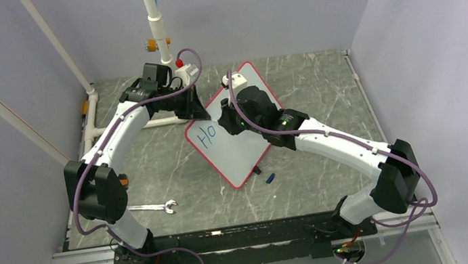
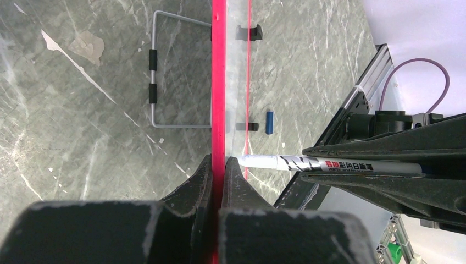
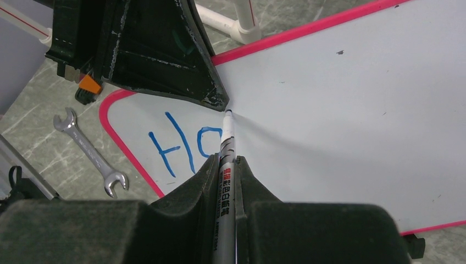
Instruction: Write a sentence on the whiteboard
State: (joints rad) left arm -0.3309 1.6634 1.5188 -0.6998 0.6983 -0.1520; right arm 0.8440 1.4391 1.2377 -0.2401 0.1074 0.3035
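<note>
At your far left a wrench (image 1: 152, 208) lies flat on the table (image 1: 321, 86), apart from the board. Your left gripper (image 2: 218, 162) is pressed together on the whiteboard's (image 1: 241, 151) red upper-left edge. Its wrist view sees the board only edge-on, so the writing face is hidden there. That view also catches a wire stand (image 2: 153, 82) behind the board, partly cut off by the edge.

The whiteboard sits mid-table, turned at an angle, and the top view hides its upper part under both grippers. The sentence (image 3: 184, 143) reads "Ho" in blue near the board's left corner. The "o" is partly covered by the right gripper's fingers in that gripper's wrist view, but the top view shows it whole.

Your right gripper (image 3: 225, 162) pinches a marker (image 3: 227, 137) whose tip touches the board just right of the "o", close under the left gripper's fingertip. The marker's rear end is hidden between the fingers.

A small blue cap (image 1: 269, 178) lies on the table just off the board's near edge.
</note>
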